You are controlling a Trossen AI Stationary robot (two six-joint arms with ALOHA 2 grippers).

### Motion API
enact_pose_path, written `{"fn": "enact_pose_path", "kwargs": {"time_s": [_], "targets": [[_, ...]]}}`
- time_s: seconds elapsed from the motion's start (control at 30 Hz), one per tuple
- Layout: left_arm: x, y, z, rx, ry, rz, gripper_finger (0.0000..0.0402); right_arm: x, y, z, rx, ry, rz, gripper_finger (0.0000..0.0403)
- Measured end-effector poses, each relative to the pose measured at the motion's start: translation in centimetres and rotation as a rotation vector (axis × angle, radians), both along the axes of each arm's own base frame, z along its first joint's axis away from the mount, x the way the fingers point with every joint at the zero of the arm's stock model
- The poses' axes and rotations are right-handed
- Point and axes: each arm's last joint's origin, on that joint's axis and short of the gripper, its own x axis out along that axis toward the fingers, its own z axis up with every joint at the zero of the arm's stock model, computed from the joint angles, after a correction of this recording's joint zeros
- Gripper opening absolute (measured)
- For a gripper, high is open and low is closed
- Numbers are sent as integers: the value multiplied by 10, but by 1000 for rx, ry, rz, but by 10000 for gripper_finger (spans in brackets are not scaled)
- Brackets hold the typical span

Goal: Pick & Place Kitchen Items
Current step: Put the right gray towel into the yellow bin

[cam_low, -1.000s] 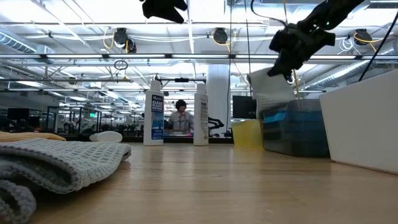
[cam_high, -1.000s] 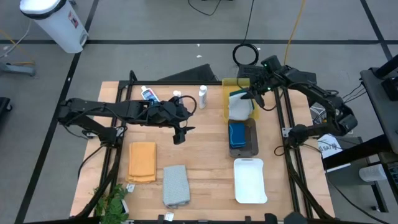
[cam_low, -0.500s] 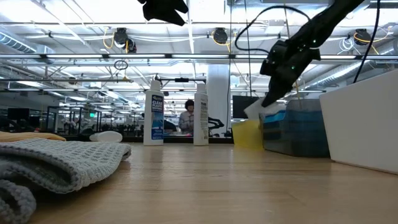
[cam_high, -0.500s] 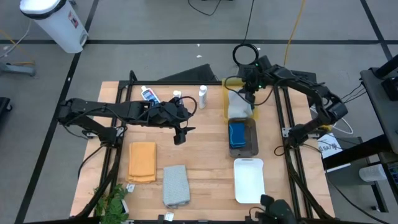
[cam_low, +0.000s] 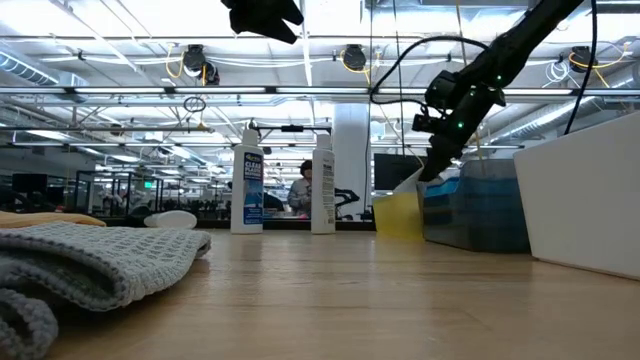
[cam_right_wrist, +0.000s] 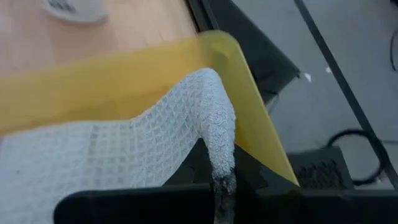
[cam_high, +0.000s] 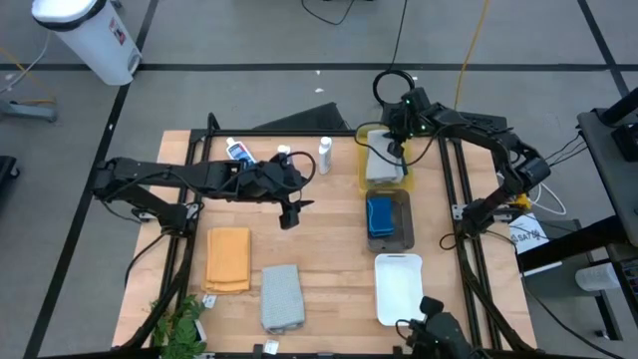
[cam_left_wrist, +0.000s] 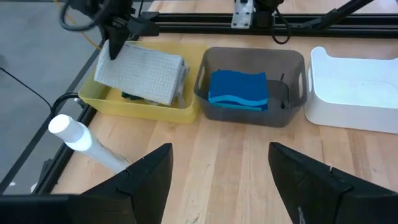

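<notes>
We look down on a light wooden surface with a black frame around it, standing on a grey floor. A white bin stands on the floor past the far left corner.

Down the right side we see three trays in a row: a yellow tray farthest from us, then a dark grey tray, then a white tray. Blue sponges lie in the dark grey tray. A grey towel lies in the yellow tray. The right hand is at the far end of that tray, and its fingers are pinched tight on an edge of the grey towel.

The left hand hangs above the middle of the surface. Its fingers are spread apart and hold nothing.

Near the front left we see an orange towel and, just beside it, a second grey towel. Both lie flat. Small leafy twigs show at the front left corner.

Along the far edge we see white bottles with blue labels. Two stand upright and one lies on its side.

From the low view we see a big bright room with long ceiling lights and desks far behind. A person shows there, between the two standing bottles.
</notes>
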Motion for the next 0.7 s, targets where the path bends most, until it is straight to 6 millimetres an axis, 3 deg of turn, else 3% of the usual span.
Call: {"fn": "enact_pose_path", "kwargs": {"time_s": [0.13, 0.47, 0.7], "targets": [[0, 0, 0, -3, -1, 2, 269, -2, -1, -5, -52, 43, -54, 2], [0, 0, 0, -5, -2, 3, 269, -18, 10, -53, -238, 135, -173, 28], [0, 0, 0, -5, -3, 3, 269, -15, 22, -43, -232, 51, -268, 81]]}}
